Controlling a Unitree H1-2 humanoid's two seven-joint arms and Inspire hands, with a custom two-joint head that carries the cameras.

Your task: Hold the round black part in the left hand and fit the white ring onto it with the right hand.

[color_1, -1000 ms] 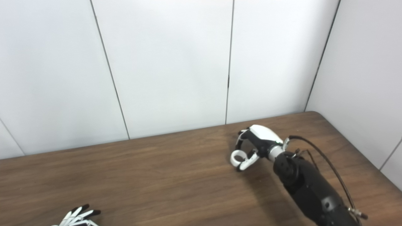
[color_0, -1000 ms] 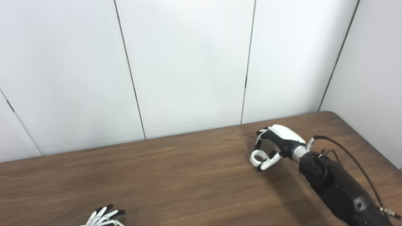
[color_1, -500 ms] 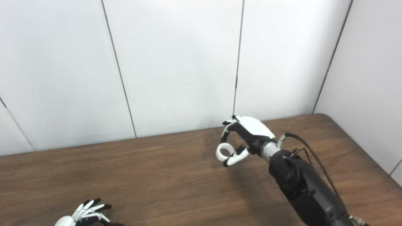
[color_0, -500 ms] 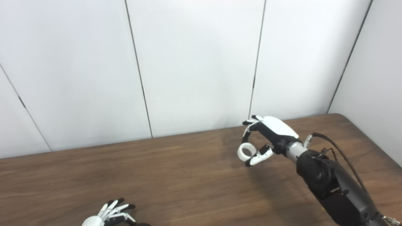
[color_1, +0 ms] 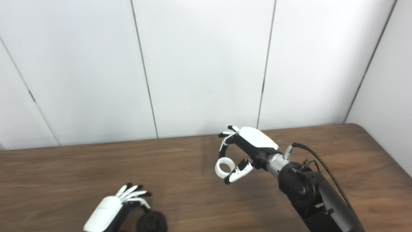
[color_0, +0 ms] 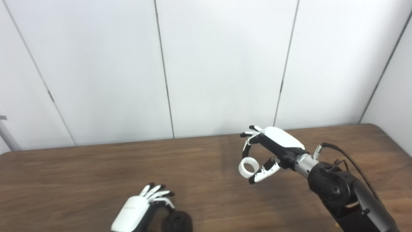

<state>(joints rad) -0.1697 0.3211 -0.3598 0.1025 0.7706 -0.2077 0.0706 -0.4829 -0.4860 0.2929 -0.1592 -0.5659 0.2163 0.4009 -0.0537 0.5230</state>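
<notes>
The round black part (color_0: 177, 221) is held in my left hand at the bottom edge, left of centre; it also shows in the right eye view (color_1: 152, 222). My left hand (color_0: 136, 211) holds it from the left with its fingers spread and pointing away, thumb side against the part. My right hand (color_0: 273, 149) is raised above the table right of centre. It pinches the white ring (color_0: 248, 168) between thumb and fingertips, the ring's hole facing the camera.
White wall panels stand behind the table's far edge, and a side wall (color_0: 396, 96) closes off the right. A black cable (color_0: 351, 161) loops off my right forearm. Bare tabletop lies between the two hands.
The camera has turned left. My right hand has lifted the ring off the table and carried it left. My left hand has reached forward, and the black part now shows in it.
</notes>
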